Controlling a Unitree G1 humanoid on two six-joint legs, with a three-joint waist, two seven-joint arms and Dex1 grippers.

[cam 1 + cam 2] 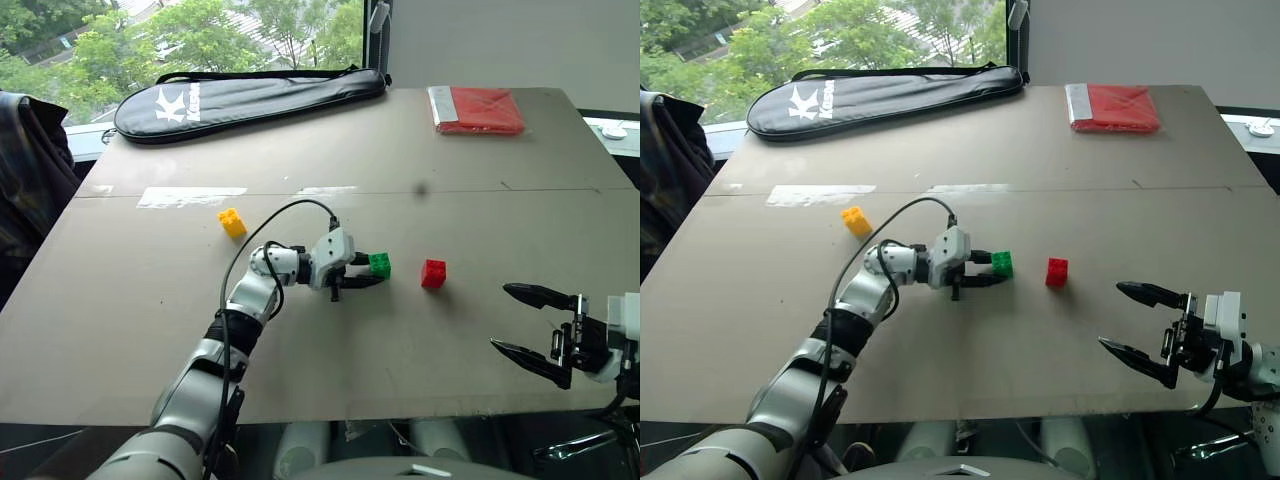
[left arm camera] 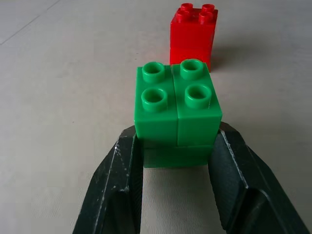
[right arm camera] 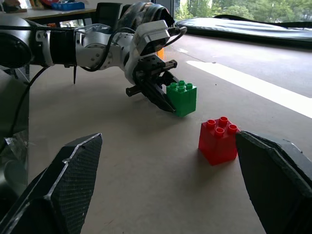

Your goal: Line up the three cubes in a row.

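left gripper [image 1: 372, 272] is clamped on the green cube [image 1: 380, 265], one black finger [image 2: 114, 187] pressed to each side; cube sits studs up on the table [image 1: 300, 380], roughly mid-table; l arm reaches in from the near left w/ the gripper pointing toward the robot's right; red cube [image 1: 433, 273] stands on the table just right of the green one, a small gap between, not touching; in the left wrist view it sits right behind the green, studs up; yellow cube [image 1: 232, 222] lies well apart to the left and a bit farther back, turned at an angle to the other two; right gripper [image 1: 538, 325] hangs near the table's near right edge, jaws spread wide, nothing between them, pointing toward the red cube but well short of it; at the far edge a black racket bag [image 1: 250, 98] lies lengthwise on the left; flat red packet [image 1: 478, 109] at far right; pale tape strip [image 1: 190, 196] on the table behind the yellow cube.
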